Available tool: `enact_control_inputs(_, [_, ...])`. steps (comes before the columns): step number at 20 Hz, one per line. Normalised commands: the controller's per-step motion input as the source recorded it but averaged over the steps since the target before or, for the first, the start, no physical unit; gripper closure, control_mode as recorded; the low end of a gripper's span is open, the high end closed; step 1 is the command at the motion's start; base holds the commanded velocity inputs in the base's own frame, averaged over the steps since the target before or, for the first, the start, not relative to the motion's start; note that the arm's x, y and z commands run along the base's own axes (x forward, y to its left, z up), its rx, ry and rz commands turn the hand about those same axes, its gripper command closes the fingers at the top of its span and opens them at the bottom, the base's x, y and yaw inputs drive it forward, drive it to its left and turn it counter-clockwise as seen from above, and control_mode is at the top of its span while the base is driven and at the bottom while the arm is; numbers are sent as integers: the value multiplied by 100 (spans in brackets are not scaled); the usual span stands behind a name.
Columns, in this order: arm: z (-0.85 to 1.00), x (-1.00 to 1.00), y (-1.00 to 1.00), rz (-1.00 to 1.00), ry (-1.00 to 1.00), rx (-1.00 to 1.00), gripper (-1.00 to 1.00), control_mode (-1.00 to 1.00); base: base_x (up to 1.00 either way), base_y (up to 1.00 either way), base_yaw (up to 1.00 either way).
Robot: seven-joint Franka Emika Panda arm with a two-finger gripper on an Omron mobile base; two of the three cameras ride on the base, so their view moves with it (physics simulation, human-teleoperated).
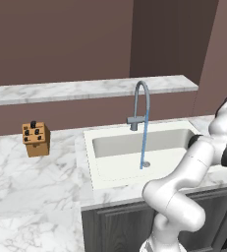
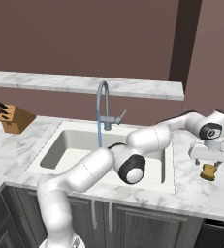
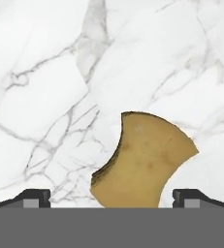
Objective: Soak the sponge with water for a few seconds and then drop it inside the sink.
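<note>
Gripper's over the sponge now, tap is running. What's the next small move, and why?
Probably lower straight down and close. In the hand view the sponge lies on the marble counter between the wide-open fingertips, not yet gripped. The gripper hovers right of the sink, while water already runs.

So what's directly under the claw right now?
The sponge lies on the marble counter between the open claw's fingertips, untouched. Its near edge is cut off from sight.

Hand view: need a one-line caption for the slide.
Open tool poised over the sponge on the marble counter, fingertips either side, not gripping.
</note>
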Motion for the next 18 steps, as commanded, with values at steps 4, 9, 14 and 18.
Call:
enact_control_inputs(4, [0,4,-11,0,6,8,-100,-100,0,0,0])
enact_control_inputs(9, [0,6,-16,0,6,6,-100,-100,0,0,0])
enact_control_inputs(14, [0,13,-20,0,3,10,-100,-100,0,0,0])
enact_control_inputs(18, [0,17,-22,-1,0,17,-100,-100,0,0,0])
